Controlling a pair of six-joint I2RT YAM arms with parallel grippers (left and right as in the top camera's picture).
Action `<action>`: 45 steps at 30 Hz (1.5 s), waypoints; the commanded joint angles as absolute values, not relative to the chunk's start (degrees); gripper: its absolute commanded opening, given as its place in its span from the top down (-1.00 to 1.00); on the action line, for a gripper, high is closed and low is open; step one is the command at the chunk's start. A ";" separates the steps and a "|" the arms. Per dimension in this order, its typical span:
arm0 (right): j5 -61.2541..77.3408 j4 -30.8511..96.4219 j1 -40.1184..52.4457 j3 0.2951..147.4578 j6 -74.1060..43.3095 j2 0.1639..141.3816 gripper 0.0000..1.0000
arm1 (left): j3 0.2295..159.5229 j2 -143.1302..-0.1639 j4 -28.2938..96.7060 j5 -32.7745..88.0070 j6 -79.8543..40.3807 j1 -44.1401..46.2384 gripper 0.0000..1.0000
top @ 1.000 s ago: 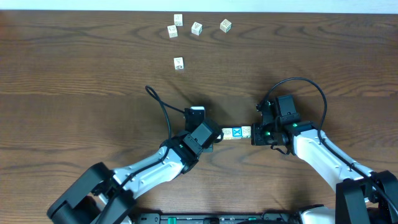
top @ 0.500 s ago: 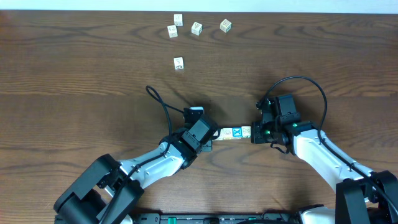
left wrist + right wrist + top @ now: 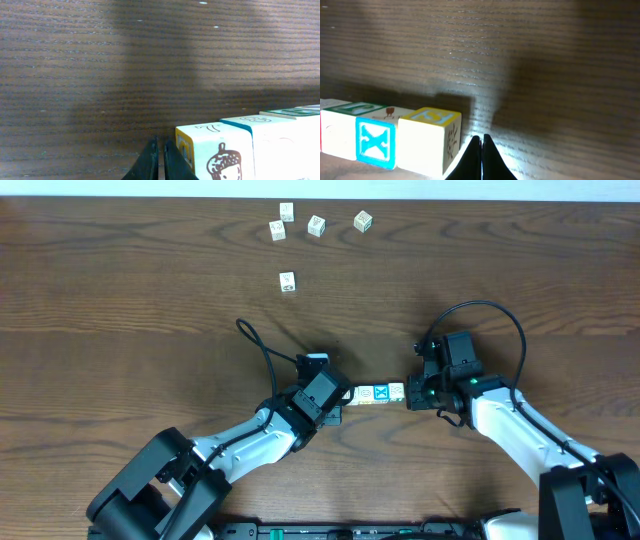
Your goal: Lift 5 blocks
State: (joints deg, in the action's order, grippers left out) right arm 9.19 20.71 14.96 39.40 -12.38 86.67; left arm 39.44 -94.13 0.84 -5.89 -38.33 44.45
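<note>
A short row of blocks (image 3: 375, 393) lies end to end between my two grippers at mid-table. My left gripper (image 3: 343, 399) is shut, and its fingertips (image 3: 158, 161) sit against the left end block, a cream cube with an acorn picture (image 3: 216, 154). The right gripper (image 3: 407, 396) is also shut, its tips (image 3: 481, 156) against the yellow-topped end block (image 3: 427, 141). Beside that one is the blue block with a white X (image 3: 375, 143), then a green-topped cube (image 3: 339, 131). Neither gripper has a block between its fingers. I cannot tell whether the row rests on the table or hangs just above it.
Several loose whitish cubes lie at the far edge: a cluster (image 3: 316, 225) with one more (image 3: 363, 221) to its right, and a single cube (image 3: 287, 281) nearer. A black cable (image 3: 256, 346) loops off the left arm, and another cable (image 3: 503, 315) arcs over the right arm.
The left wrist shifted slightly left and its forearm swung, so more of the row's left end shows. The right arm has shifted slightly right, and the blocks have held still.
</note>
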 commanded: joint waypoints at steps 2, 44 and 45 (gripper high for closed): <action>12.47 18.83 15.44 39.70 -11.53 89.23 0.97 | 38.57 -94.54 0.99 -5.08 -36.62 44.25 0.86; 17.34 17.17 16.99 39.70 -11.44 89.21 0.97 | 38.59 -92.99 2.48 -1.28 -32.99 42.87 0.86; 17.61 17.10 16.99 39.70 -11.22 89.21 0.97 | 38.59 -92.99 2.31 -0.80 -32.97 42.87 0.86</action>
State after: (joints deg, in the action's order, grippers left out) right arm 13.82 17.61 16.43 39.38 -12.34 89.01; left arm 39.44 -93.47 2.44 -2.87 -34.02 43.16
